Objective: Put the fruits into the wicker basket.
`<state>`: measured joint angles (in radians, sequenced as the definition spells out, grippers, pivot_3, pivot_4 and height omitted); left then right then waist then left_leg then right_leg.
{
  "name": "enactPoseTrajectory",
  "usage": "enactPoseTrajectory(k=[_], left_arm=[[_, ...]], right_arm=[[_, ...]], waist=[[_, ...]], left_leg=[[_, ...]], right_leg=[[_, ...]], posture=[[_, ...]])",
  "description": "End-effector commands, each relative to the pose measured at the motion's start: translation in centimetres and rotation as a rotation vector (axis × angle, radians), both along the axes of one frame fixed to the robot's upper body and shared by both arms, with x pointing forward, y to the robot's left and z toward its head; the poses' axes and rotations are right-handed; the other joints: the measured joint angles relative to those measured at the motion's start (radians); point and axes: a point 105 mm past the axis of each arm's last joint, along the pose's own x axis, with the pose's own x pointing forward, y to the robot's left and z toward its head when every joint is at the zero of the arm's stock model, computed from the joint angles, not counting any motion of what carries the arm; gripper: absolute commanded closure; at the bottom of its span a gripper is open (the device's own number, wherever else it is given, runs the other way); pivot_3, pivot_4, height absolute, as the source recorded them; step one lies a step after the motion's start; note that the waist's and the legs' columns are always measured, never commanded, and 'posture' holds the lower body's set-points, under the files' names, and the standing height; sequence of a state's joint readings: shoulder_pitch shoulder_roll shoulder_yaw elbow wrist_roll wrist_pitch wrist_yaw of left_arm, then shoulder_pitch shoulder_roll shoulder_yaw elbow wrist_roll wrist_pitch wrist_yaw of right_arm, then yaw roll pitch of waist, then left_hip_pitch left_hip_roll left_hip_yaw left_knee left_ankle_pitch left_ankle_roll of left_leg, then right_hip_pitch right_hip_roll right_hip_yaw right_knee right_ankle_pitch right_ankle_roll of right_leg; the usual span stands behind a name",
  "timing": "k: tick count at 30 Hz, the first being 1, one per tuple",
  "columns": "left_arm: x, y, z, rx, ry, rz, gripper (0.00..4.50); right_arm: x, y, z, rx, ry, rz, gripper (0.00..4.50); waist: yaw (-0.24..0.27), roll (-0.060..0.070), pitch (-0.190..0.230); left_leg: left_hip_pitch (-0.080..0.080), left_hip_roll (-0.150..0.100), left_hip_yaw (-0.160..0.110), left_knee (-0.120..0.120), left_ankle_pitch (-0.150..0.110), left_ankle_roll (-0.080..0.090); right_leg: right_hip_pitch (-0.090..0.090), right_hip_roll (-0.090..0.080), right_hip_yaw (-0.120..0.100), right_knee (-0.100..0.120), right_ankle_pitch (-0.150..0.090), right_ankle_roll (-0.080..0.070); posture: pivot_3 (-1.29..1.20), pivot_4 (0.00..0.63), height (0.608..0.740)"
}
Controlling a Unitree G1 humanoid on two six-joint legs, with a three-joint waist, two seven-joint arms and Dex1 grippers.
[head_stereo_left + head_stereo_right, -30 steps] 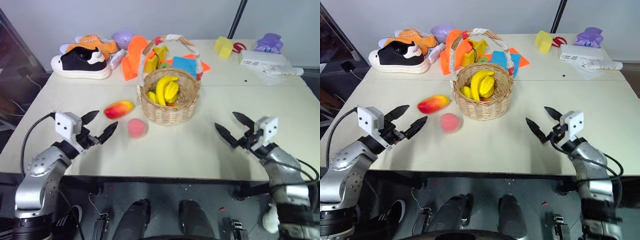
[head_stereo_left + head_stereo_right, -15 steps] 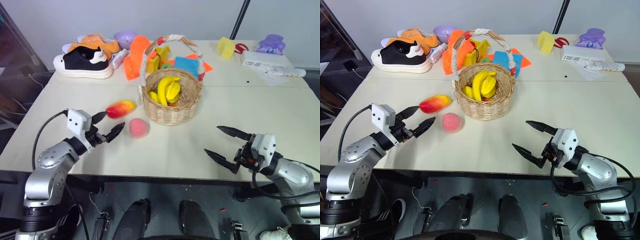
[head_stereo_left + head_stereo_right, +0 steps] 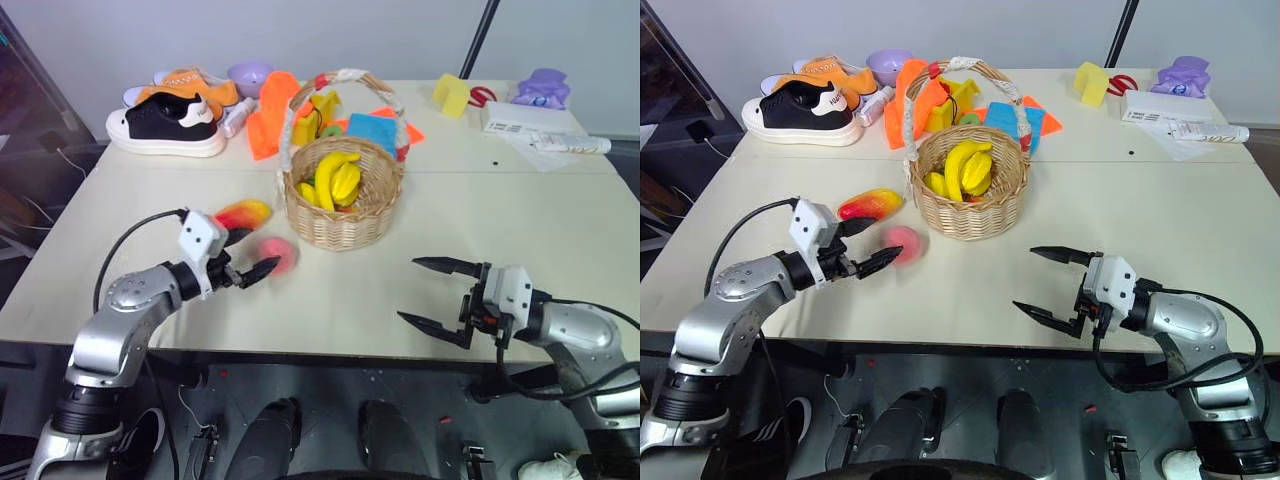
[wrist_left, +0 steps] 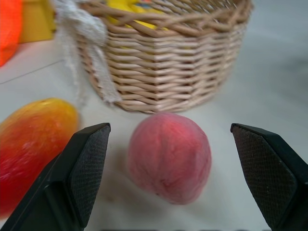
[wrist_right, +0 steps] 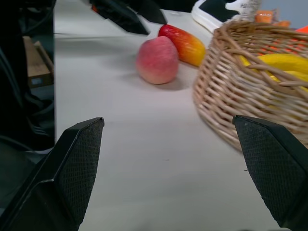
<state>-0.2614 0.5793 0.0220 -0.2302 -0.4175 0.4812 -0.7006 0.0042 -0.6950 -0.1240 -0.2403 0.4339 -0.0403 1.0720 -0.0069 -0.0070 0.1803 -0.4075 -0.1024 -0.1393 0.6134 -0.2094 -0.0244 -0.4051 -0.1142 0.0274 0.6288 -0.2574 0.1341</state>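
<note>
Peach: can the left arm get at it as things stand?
Probably yes. The left gripper is open and aimed at the peach, which sits framed between its fingers with bare table ahead. The mango and wicker basket lie close beside and behind the peach, so clearance is tight.

Robot test lab: bare cream table (image 3: pixel 560 215) with mixed props — sneakers (image 3: pixel 165 125), cloths (image 3: pixel 270 110), wicker basket (image 3: pixel 345 205) — plain wall.

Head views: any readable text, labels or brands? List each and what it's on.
None can be read.
White box, far right of the table: a dark printed label, too small to read.
Black sneaker: a small mark on its side, too blurred to read.
</note>
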Motion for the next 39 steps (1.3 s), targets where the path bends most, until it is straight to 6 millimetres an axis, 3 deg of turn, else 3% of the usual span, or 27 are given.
enactPoseTrajectory(k=[1, 9, 24, 25, 30, 35, 39], left_arm=[[0.6, -0.3, 1.4, 0.02, -0.07, -0.025, 0.18], [1.5, -1.2, -0.8, 0.12, 0.004, -0.079, 0.18], [2.5, -2.7, -3.1, 0.189, 0.082, -0.098, 0.18], [2.5, -2.7, -3.0, 0.171, 0.089, -0.102, 0.18], [2.9, -2.5, -1.6, 0.173, -0.015, -0.085, 1.65], [2.4, -2.3, -0.2, 0.111, -0.017, -0.073, 1.76], [1.6, -2.5, 2.6, -0.037, 0.001, -0.061, 1.76]], right_arm=[[0.1, 0.7, 0.5, 0.017, -0.038, 0.016, 0.04], [0.5, 1.8, 1.4, 0.023, -0.091, 0.026, 0.04], [0.6, 2.6, 0.9, 0.032, -0.069, 0.038, 0.04], [0.6, 2.6, 1.0, 0.033, -0.071, 0.036, 0.04], [0.8, 2.5, 0.8, 0.02, -0.073, 0.025, 0.0], [0.9, 2.5, 1.0, 0.044, -0.07, 0.016, 0.0], [1.1, 2.1, 1.4, 0.063, -0.081, -0.014, 0.0]], waist=[[0.0, 0.0, 0.0], [-0.001, 0.0, 0.0], [-0.002, -0.001, 0.0], [-0.002, -0.001, 0.0], [-0.002, -0.001, 0.0], [-0.003, -0.001, 0.0], [-0.003, -0.001, 0.0]], left_leg=[[0.0, 0.0, 0.0, 0.0, 0.0, 0.0], [0.0, -0.001, 0.0, 0.0, 0.0, 0.0], [0.0, -0.001, -0.001, 0.0, 0.0, 0.0], [0.0, -0.001, -0.001, 0.0, 0.0, 0.0], [0.0, -0.001, -0.001, 0.0, 0.0, 0.0], [0.0, -0.001, -0.001, 0.0, 0.0, 0.0], [0.0, -0.001, -0.001, 0.0, 0.0, 0.0]], right_leg=[[0.0, 0.0, 0.0, 0.0, 0.0, 0.0], [0.0, 0.0, 0.0, 0.0, 0.002, 0.003], [0.0, 0.0, 0.0, 0.0, 0.002, 0.004], [0.0, -0.001, 0.0, 0.0, 0.002, 0.004], [0.0, 0.0, 0.0, 0.001, 0.002, 0.004], [-0.001, 0.0, 0.0, 0.001, 0.002, 0.004], [-0.001, 0.0, 0.0, 0.001, 0.002, 0.004]], posture=[[0.0, 0.15, 0.74], [0.0, 0.15, 0.74], [0.0, 0.15, 0.74], [0.0, 0.15, 0.74], [0.0, 0.15, 0.74], [0.0, 0.15, 0.74], [0.0, 0.15, 0.74]])
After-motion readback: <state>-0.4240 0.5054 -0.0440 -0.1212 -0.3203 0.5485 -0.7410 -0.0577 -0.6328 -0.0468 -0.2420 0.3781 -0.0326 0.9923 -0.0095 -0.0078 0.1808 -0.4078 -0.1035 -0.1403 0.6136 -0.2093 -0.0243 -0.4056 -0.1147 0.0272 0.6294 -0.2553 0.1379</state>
